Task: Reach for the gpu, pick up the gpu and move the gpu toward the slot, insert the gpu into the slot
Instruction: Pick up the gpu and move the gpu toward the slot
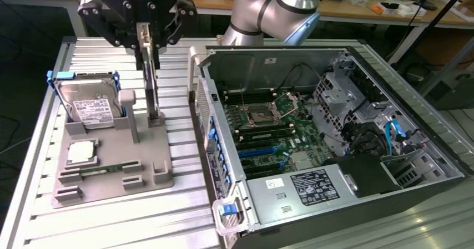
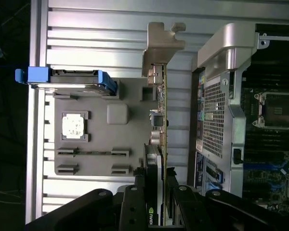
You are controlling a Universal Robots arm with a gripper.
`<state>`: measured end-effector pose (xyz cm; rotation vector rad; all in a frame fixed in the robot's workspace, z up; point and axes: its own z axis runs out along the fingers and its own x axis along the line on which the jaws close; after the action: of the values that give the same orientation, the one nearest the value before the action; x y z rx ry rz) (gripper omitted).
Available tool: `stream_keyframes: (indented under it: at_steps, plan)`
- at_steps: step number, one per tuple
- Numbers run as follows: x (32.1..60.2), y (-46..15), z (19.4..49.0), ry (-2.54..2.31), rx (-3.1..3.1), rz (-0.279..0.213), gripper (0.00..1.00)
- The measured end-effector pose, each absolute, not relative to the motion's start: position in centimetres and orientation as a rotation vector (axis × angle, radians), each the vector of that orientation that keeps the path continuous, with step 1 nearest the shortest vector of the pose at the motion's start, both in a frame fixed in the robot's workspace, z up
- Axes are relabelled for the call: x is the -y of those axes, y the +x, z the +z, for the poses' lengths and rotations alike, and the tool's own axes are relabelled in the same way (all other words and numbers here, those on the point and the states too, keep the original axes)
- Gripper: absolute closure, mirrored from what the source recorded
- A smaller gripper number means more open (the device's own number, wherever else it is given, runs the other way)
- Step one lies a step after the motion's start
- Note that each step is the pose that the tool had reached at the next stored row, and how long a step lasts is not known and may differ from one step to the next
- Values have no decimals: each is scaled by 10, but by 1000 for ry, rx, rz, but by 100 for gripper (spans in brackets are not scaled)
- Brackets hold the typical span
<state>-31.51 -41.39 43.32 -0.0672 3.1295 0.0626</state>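
Tool point(image 1: 150, 52) is closed on the gpu point(image 1: 152, 85), one finger on each flat face, gripping near the card's upper edge. That is how both views read. The gpu stands upright and edge-on, its lower end in the grey stand point(image 1: 111, 182), so it is not lifted clear.

The stand sits on the worktop point(image 1: 148, 221) toward the edge at the exterior view's left. The hard drive point(image 1: 87, 107) stands in the same stand, beside the card but apart from it. The open case point(image 1: 259, 66) lies along the opposite side of the worktop. The blue slot point(image 1: 261, 149) is on the motherboard point(image 1: 285, 118) inside it, well apart from the gpu.

In the wrist view the pale end bracket point(image 2: 161, 43) sticks out past the far end of the card.

Risks, as judged:
- The grip is high and narrow on a long card, so the card may pivot or slip between the fingers during a lift.
- A lift that is not straight may jam the card in the stand or drag the stand along.
- The bracket may clip the case rim on the way in.
- Any tilt in the grip leaves the card edge off the slot line, so pressing could stress the connector or the board.
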Motion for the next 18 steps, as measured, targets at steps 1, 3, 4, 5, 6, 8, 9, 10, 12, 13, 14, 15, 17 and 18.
stream_keyframes:
  at_steps: [1, 3, 4, 5, 6, 8, 9, 10, 12, 13, 14, 15, 17, 18]
  plan:
    - [414, -315, 439, -67, -3129, 62, 73]
    - [414, -315, 448, -67, -3130, 61, 73]
    - [414, -315, 453, -67, -3129, 61, 73]
    - [414, -315, 459, -67, -3130, 60, 73]
    - [414, -315, 464, -67, -3130, 60, 73]
    - [414, -315, 465, -67, -3129, 60, 73]
    - [414, -315, 465, -67, -3129, 60, 73]
    - [414, -315, 465, -67, -3130, 60, 73]
    - [414, -315, 465, -67, -3130, 60, 73]
    - [414, -314, 465, -67, -3130, 60, 73]
    - [414, -312, 465, -67, -3130, 60, 73]
    - [414, -310, 465, -67, -3130, 60, 73]
    - [414, -305, 465, -67, -3130, 60, 73]
    - [414, -303, 465, -67, -3130, 60, 73]
